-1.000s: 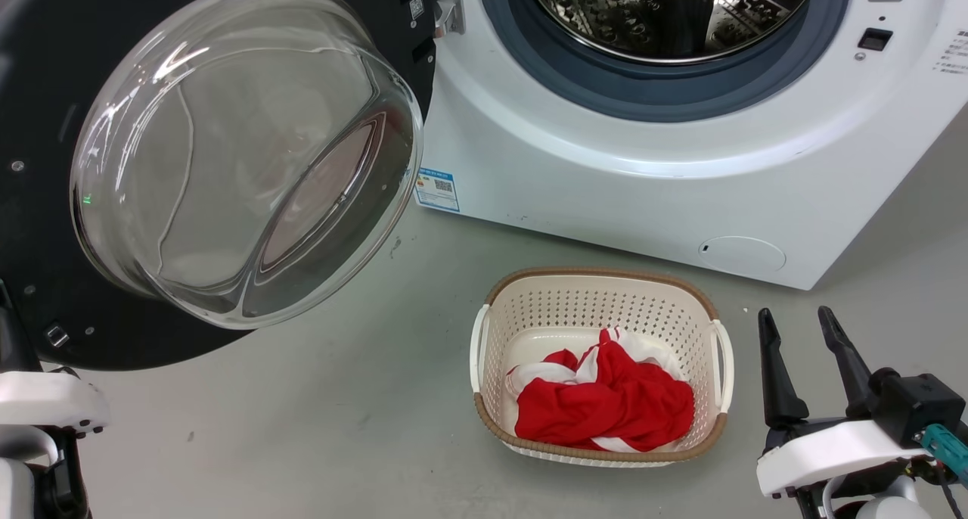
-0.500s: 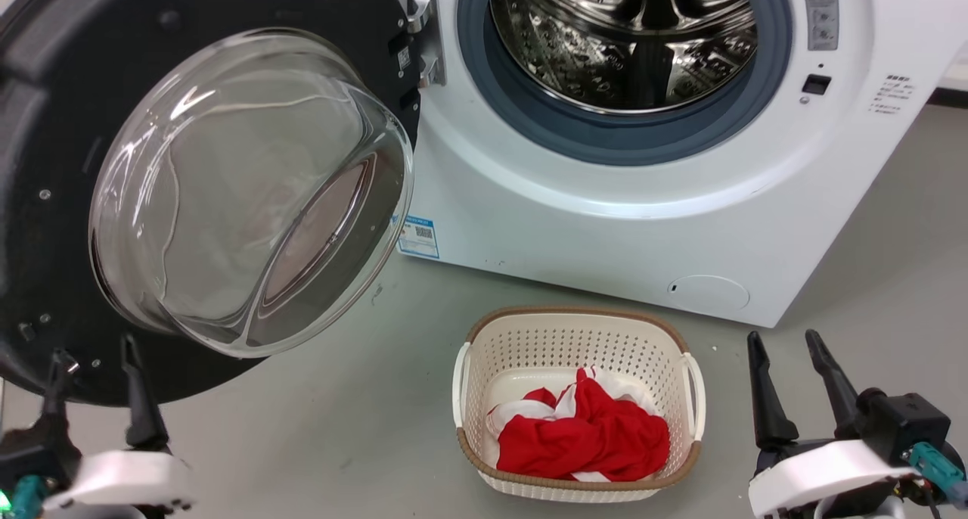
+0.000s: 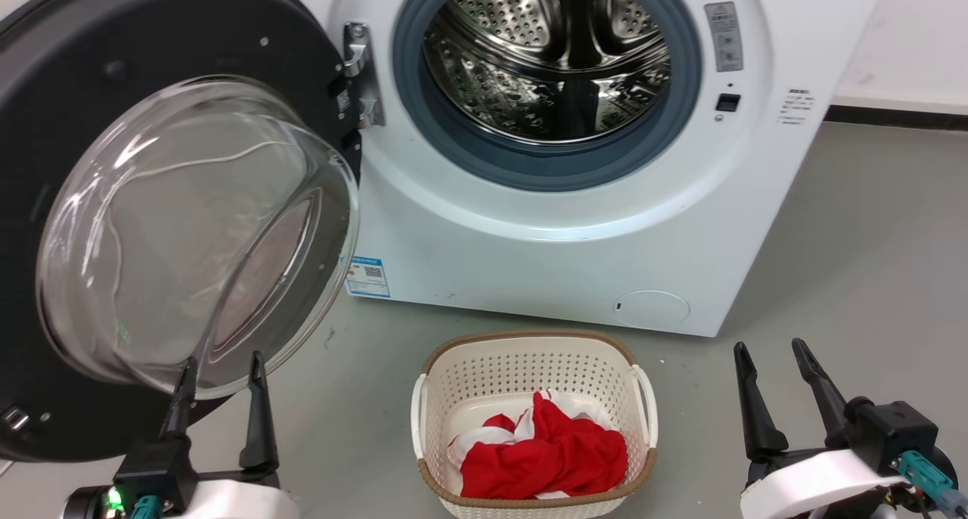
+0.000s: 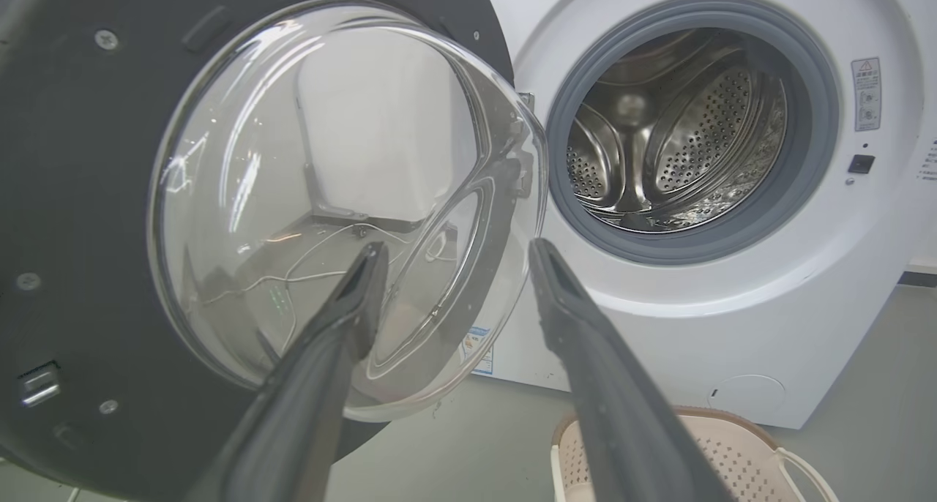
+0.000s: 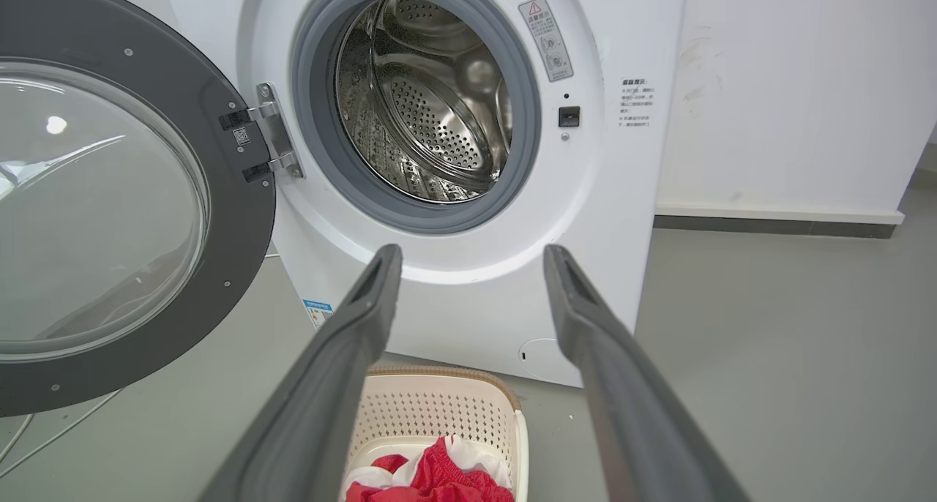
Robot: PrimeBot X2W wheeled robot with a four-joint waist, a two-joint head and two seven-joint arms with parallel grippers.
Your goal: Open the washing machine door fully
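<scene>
Door (image 3: 174, 224): hangs far open, just beyond my left gripper (image 3: 222, 362); jaws wide, empty, as it seemingly stands unaided. Right gripper (image 3: 768, 346): jaws wide, empty, idle.

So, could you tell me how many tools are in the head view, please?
2: the left tool at lower left, before the washing machine door; the right tool at lower right, over the floor.
</scene>
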